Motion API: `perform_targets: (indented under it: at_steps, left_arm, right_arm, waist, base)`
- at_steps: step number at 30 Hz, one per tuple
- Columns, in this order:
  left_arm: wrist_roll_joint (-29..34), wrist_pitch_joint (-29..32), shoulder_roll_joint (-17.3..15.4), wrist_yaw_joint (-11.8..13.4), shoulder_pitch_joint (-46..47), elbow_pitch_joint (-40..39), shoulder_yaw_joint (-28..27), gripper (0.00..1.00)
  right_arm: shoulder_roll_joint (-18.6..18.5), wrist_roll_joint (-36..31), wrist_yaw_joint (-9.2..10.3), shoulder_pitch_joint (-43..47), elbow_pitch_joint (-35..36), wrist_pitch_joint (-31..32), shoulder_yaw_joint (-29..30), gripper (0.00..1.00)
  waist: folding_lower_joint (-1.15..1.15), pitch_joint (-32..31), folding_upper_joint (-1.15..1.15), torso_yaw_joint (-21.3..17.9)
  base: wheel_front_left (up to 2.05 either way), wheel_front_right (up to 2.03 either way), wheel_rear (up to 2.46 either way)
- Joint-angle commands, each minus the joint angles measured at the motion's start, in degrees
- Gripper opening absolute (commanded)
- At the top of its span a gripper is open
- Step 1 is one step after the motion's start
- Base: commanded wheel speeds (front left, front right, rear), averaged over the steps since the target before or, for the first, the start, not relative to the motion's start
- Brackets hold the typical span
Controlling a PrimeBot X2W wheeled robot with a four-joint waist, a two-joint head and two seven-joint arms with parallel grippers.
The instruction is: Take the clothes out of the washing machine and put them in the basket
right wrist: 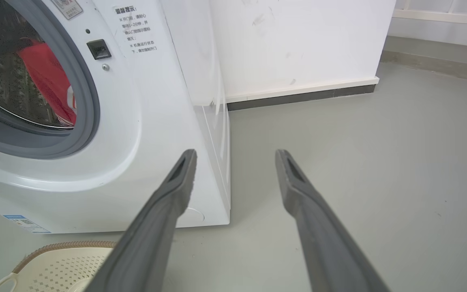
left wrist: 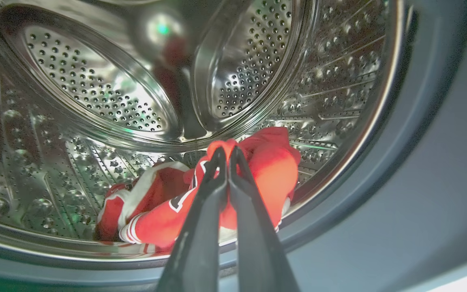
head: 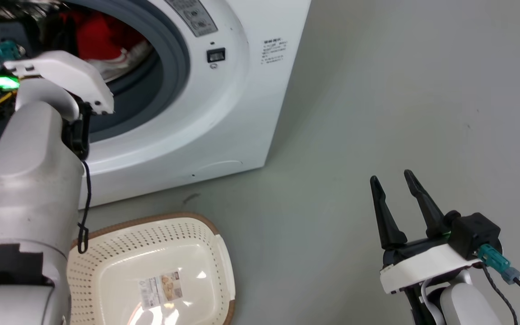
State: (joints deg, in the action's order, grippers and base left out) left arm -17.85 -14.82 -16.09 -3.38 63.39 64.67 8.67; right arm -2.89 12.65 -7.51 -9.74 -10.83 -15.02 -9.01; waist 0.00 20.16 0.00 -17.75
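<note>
Right wrist view: washing machine (right wrist: 160, 121) notice (right wrist: 135, 28) "温馨提示"

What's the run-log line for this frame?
left gripper: shut on clothes inside washing machine | right gripper: open, above floor | basket: holds no clothes

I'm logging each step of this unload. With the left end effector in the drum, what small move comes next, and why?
Probably draw the left end effector back out of the washing machine: its fingers look closed on a fold of the red clothes in the drum, and the basket on the floor shows no garment.
</note>
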Motion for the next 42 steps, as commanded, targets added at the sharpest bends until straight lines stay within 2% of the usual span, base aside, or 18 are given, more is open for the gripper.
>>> perform_targets:
  at_steps: [1,10,15,20,31,42]
  left_arm:
    - [-0.3,-0.4,0.3,-0.3,-1.8,-1.5,-0.4,0.0]
    - [-0.8,-0.4,3.6,0.1,-14.6,-16.3,-4.3,0.0]
    - [0.4,-0.4,5.0,-0.4,-20.6,-23.1,-5.3,0.0]
    - [1.8,-0.4,6.6,0.3,-27.0,-30.7,-6.2,0.0]
    - [3.5,0.1,9.6,2.9,-43.1,-48.0,-5.0,0.0]
    - [4.9,6.4,11.1,7.4,-62.3,-67.5,-1.1,0.0]
  right_arm:
    - [0.0,-0.2,0.04,0.9,-0.1,0.2,0.2,1.0]
    - [0.0,-1.1,0.04,3.5,0.6,1.8,1.6,1.0]
    - [0.0,-1.7,0.03,5.3,1.4,2.8,2.3,1.0]
    - [0.0,-2.3,0.04,7.3,2.4,3.5,3.6,1.0]
    - [0.0,-4.2,0.03,11.7,5.1,6.4,6.7,1.0]
    - [0.0,-5.1,0.03,13.9,8.6,8.4,8.1,1.0]
  waist:
    - [0.0,-2.6,0.0,1.8]
    - [0.0,-8.1,0.0,4.5]
    - [0.0,-10.7,0.0,6.1]
    - [0.0,-13.4,0.0,8.1]
    - [0.0,-18.6,0.0,12.1]
    - [0.0,-19.5,0.0,14.2]
  base:
    - [0.0,0.0,0.0]
    - [0.0,0.0,0.0]
    - [0.0,0.0,0.0]
    - [0.0,0.0,0.0]
    - [0.0,0.0,0.0]
    - [0.0,0.0,0.0]
